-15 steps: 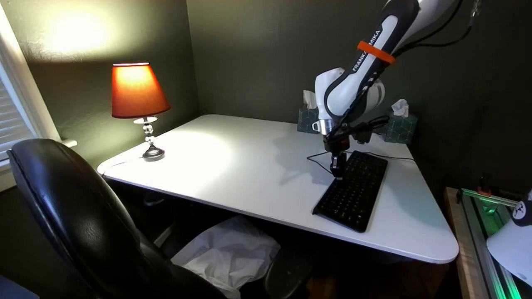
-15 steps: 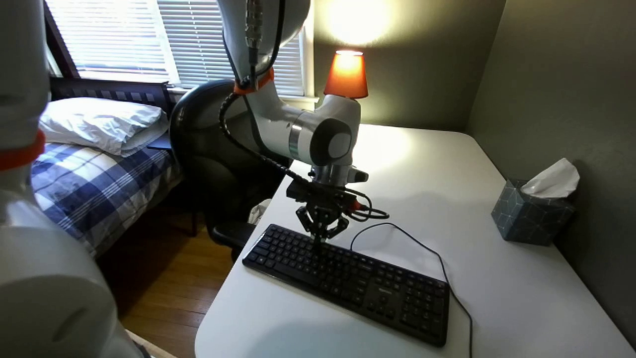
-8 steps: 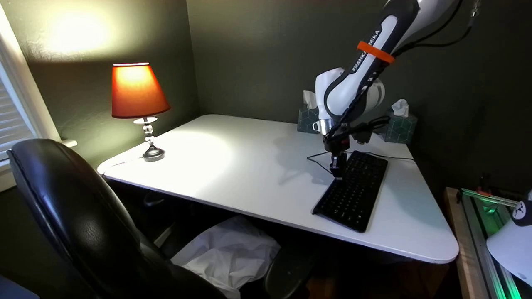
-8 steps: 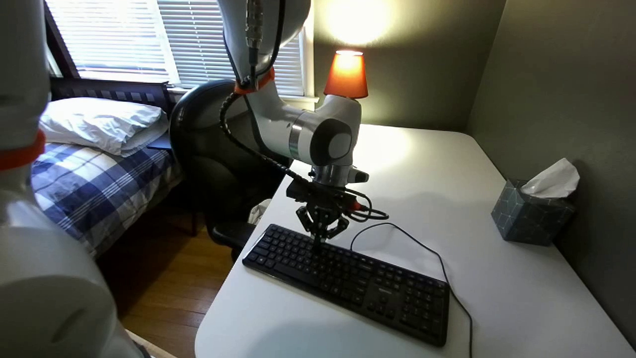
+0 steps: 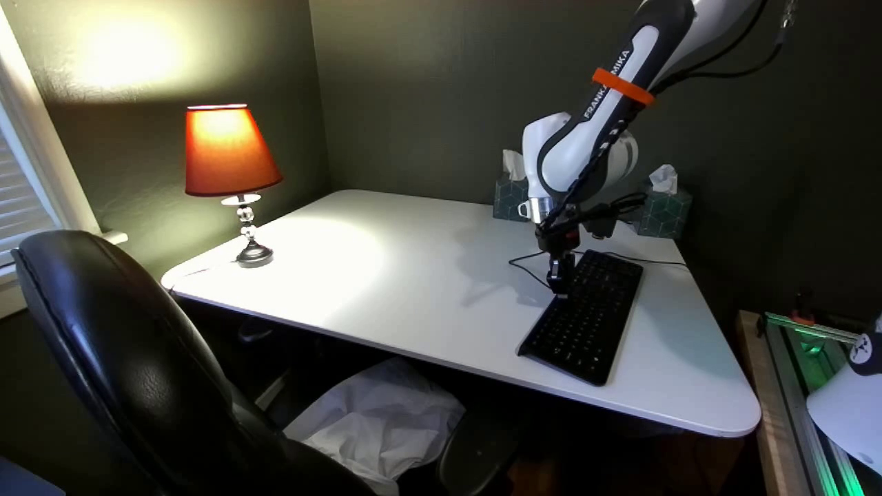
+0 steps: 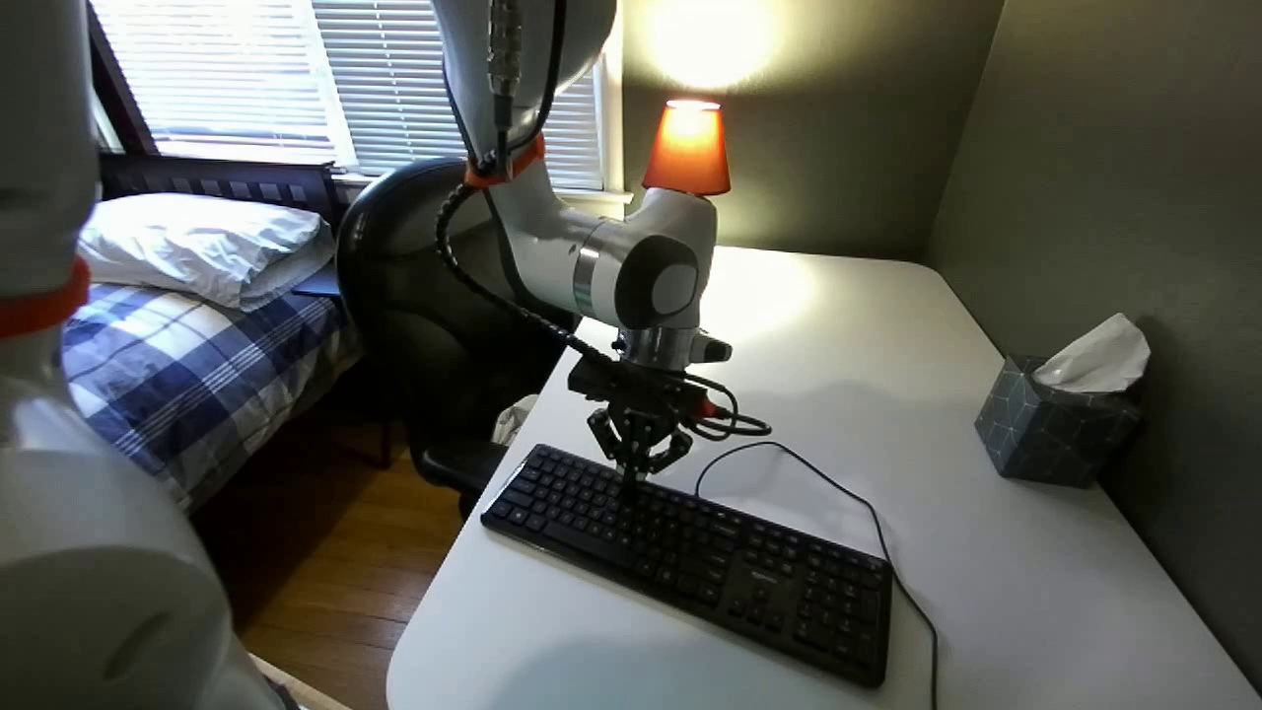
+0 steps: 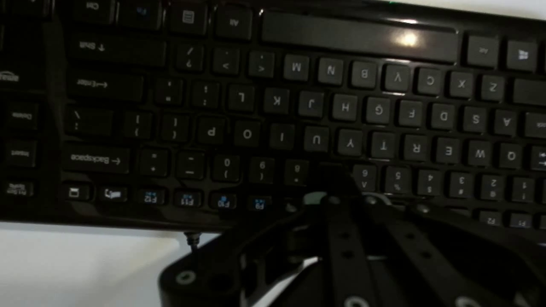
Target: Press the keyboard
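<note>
1. The keyboard [image 6: 690, 570] lies flat on the tabletop [image 5: 413, 275], directly below my pincer [image 7: 335, 177].
2. I have it pressed together, pointing down between the keyboard's 8 key [image 7: 296, 172] and 6 key [image 7: 364, 177]; whether it touches there I cannot tell.
3. The cable [image 6: 872, 510] leaves the keyboard along its function-key edge.
4. The lit lamp [image 5: 229, 155] stands well apart from the keyboard.

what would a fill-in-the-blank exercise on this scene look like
On the long black rectangular keyboard, between the H key and K key sits the letter ____.
In the wrist view, the black jointed pincer masks the spot between the 6 key and the ____ key.
In an exterior view, the dark green patterned tissue boxes number ____.
The tapered orange-shaded table lamp is switched ____.
Missing words: J; 8; two; on.
</note>
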